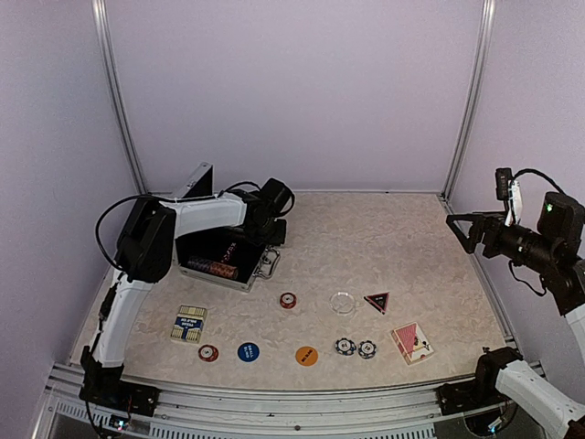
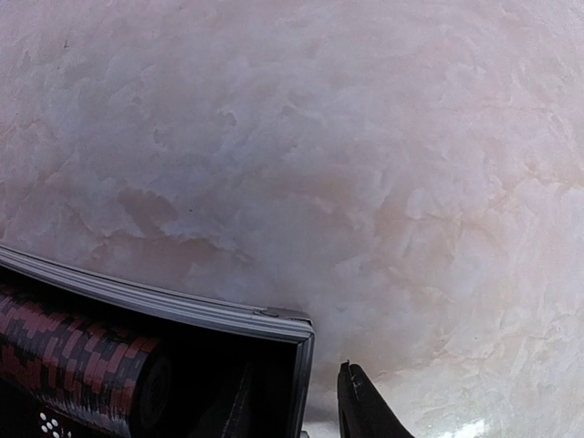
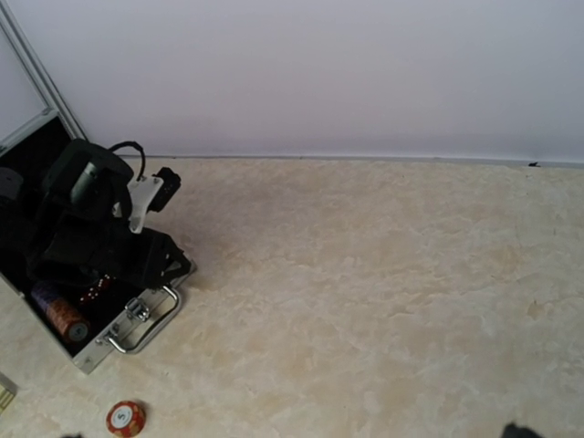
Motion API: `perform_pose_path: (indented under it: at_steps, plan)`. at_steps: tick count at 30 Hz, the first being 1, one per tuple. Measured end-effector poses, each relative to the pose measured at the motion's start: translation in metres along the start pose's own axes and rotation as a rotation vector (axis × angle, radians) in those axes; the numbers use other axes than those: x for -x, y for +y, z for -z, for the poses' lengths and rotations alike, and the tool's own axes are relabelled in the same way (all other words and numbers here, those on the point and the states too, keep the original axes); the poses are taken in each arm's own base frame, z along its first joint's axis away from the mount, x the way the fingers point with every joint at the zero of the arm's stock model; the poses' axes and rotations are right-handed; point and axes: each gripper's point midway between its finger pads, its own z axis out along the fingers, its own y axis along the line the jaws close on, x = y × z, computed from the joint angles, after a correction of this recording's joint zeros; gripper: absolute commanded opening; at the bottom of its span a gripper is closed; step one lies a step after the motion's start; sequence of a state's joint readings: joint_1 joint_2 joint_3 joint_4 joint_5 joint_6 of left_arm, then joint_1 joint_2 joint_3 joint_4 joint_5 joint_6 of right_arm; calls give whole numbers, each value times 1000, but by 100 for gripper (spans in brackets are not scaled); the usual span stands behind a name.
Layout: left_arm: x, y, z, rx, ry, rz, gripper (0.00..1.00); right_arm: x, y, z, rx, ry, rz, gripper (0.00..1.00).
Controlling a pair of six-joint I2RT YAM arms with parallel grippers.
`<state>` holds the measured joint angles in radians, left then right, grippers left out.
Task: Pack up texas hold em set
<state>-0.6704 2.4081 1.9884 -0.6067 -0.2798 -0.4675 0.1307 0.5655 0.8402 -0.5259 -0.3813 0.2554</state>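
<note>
Briefcase (image 1: 219,280) of silver aluminium sits open at the left rear of the table (image 1: 411,265), with its black-lined lid (image 1: 201,179) standing up behind it and its metal handle (image 1: 268,265) facing right. Inside, a row of red-and-black striped chips (image 1: 212,268) lies on edge along the near wall. The back of the black interior is hidden under the left arm. The left gripper (image 1: 259,236) hangs over the case's right end. In the left wrist view one fingertip (image 2: 363,406) shows just outside the case's corner, and the jaws are partly open. The rest of the set lies loose on the table in front. A blue-and-yellow card deck (image 1: 189,323) is nearest the case, with a red chip (image 1: 208,353), a blue disc (image 1: 248,351) and an orange disc (image 1: 307,355) along the near edge. Two black-and-white chips (image 1: 356,347) touch side by side, with a red-backed deck (image 1: 412,342) to their right. Farther back lie another red chip (image 1: 288,300), a clear disc (image 1: 343,302) and a dark triangle (image 1: 377,302). The right gripper (image 1: 460,230) is raised at the right edge, well apart from everything, with its jaws spread wide and nothing in them.
</note>
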Motion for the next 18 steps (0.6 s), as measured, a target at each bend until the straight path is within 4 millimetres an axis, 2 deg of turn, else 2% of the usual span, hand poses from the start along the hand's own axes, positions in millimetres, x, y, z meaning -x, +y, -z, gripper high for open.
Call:
perform_pose_path:
  at_steps: [10, 12, 18]
  plan:
    - [-5, -25, 5, -62, -3, -13, 35, 0, 0, 0, -2, 0, 0, 99]
    - [-5, -32, 7, -76, -11, -16, 39, 0, 0, 0, -2, 0, 0, 99]
    - [-4, -35, 8, -75, -24, -17, 47, 1, 0, 2, -3, -6, 2, 99]
